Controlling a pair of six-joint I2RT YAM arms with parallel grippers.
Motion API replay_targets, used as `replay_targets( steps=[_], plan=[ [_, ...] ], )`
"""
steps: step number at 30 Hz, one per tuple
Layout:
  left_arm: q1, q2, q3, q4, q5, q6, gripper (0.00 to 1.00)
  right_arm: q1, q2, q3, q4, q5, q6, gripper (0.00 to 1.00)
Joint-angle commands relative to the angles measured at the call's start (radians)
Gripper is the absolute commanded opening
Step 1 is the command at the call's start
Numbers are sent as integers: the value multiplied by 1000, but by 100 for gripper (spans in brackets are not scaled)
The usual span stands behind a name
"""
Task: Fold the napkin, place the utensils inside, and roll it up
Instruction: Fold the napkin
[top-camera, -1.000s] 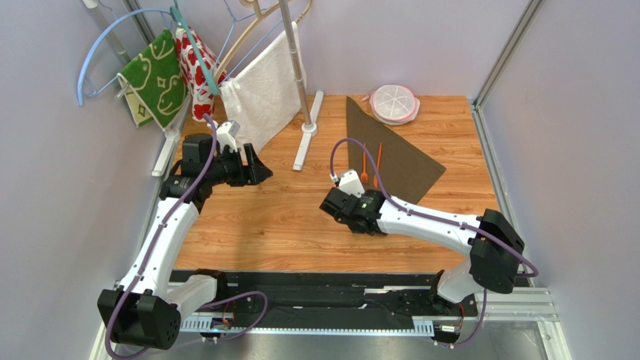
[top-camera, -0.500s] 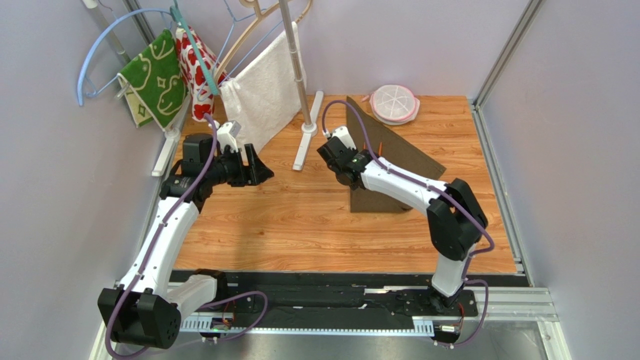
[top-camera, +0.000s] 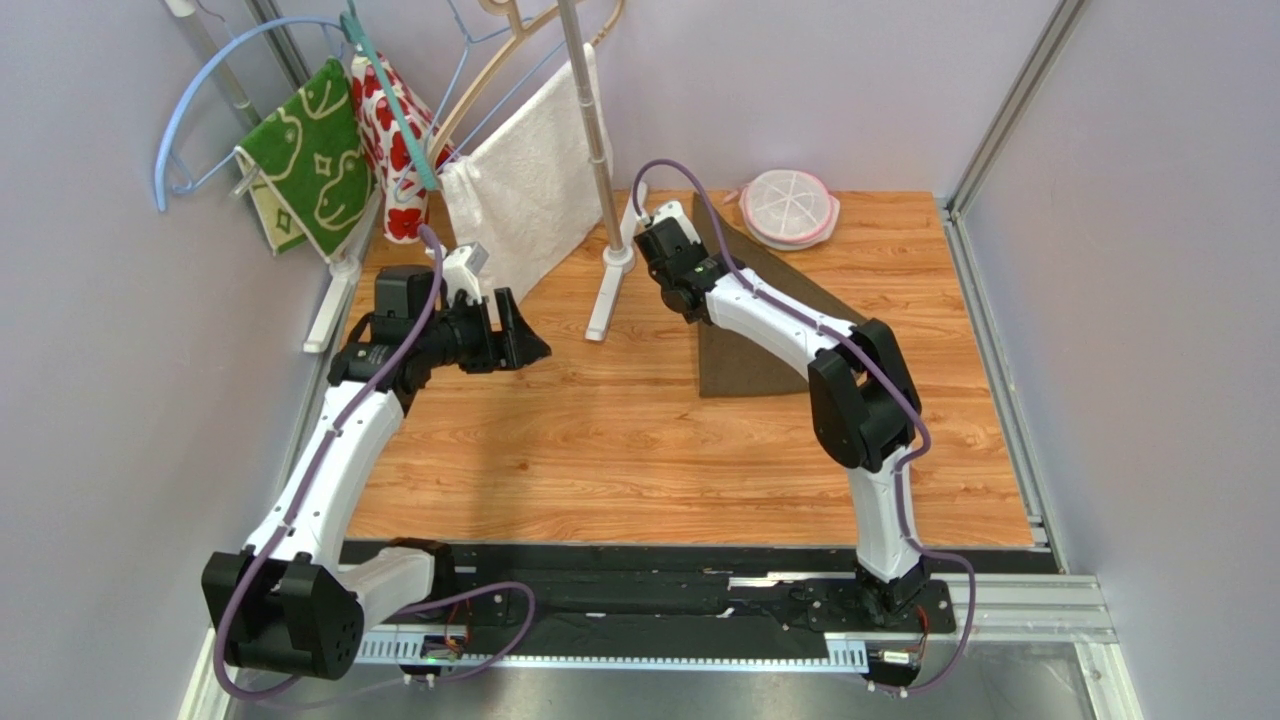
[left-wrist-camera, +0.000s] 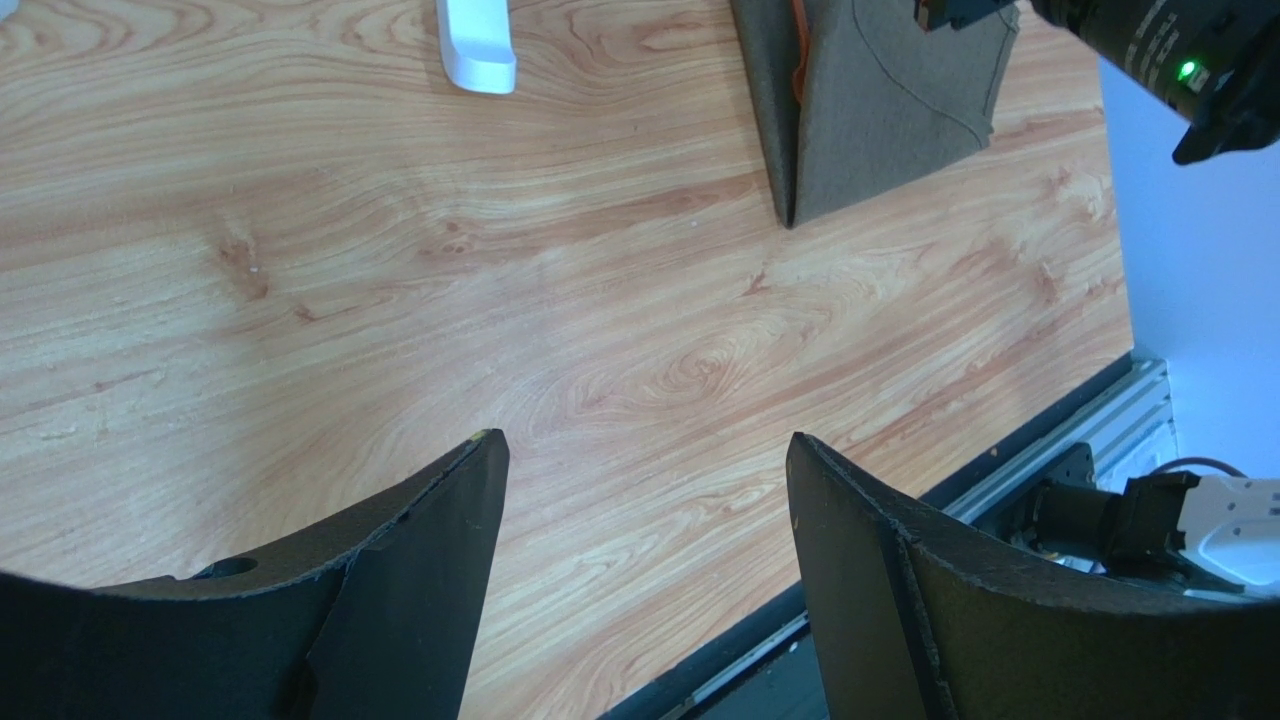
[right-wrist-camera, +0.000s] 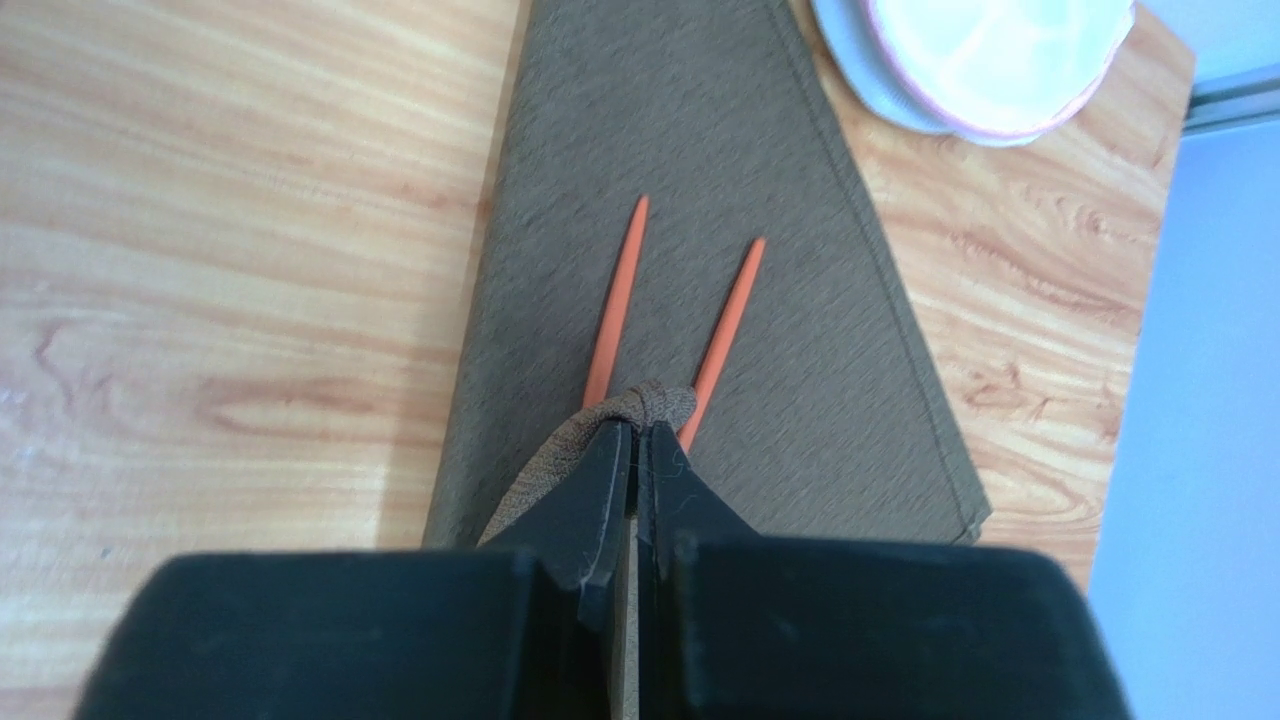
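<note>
Lighting is bright, even and diffuse; shadows are faint. The dark fingers (right-wrist-camera: 579, 503) of the right gripper (right-wrist-camera: 640, 432) are soft-edged, and the napkin (right-wrist-camera: 676, 165) beyond their tips is streak-blurred. The white dish (right-wrist-camera: 977, 60) beyond them to the right is washed out. Between the fingers of the left gripper (left-wrist-camera: 646, 450), the table (left-wrist-camera: 601, 330) grain is sharp.

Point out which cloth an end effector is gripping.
The dark brown napkin: the right end effector pinches its lifted corner. The green cloth, red-patterned cloth and white towel hang at the back left, untouched.
</note>
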Motion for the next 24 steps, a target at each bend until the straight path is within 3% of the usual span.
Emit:
replay_targets(
  steps=[1,24],
  plan=[
    [0,13,15,11,29,2,77,-12,34,94,45,36,-74,0],
    [2,43,18,11,47,-2,77,-68,237,255,77,55,-140,0]
  ],
)
